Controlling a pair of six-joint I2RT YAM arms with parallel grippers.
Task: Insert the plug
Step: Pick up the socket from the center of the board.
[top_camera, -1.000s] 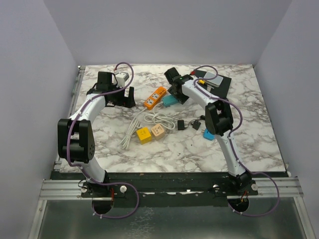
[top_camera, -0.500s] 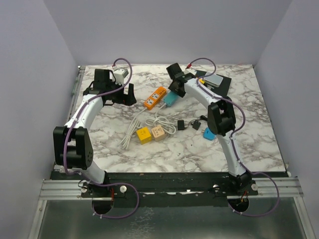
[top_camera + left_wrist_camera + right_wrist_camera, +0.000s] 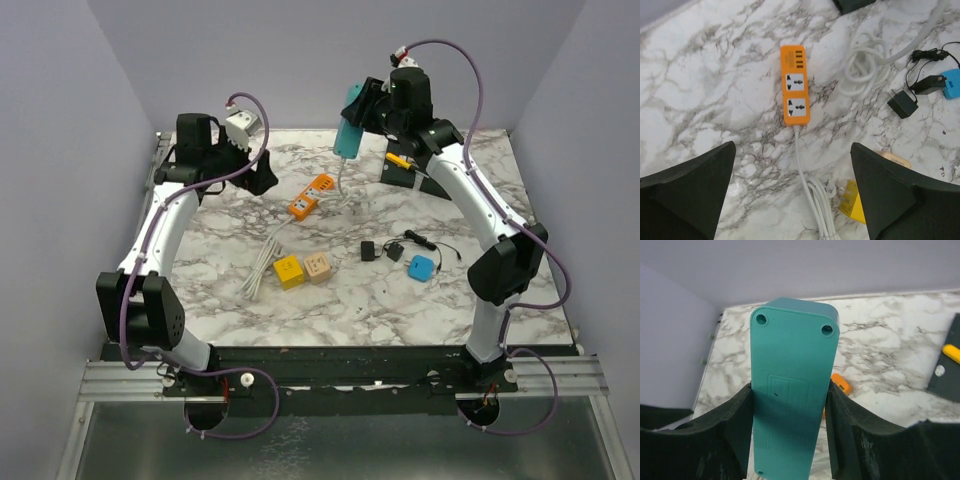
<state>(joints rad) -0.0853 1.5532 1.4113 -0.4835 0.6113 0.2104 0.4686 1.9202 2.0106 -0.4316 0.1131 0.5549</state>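
From above, the right gripper (image 3: 352, 118) grips a teal power strip (image 3: 349, 132) high over the table (image 3: 520, 290); from the left wrist, the left gripper (image 3: 792, 147) hangs wide open over an orange power strip (image 3: 794, 84), a white plug (image 3: 832, 188) lying by a yellow block (image 3: 852, 204); from the right wrist, fingers (image 3: 735, 435) clamp the teal strip's sides.

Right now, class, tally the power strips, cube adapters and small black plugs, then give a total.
Power strips: 2, the orange strip and the teal strip.
Cube adapters: 2, the yellow cube and the tan cube.
Small black plugs: 2, the blocky black plug and the slimmer black plug.
Total: 6.
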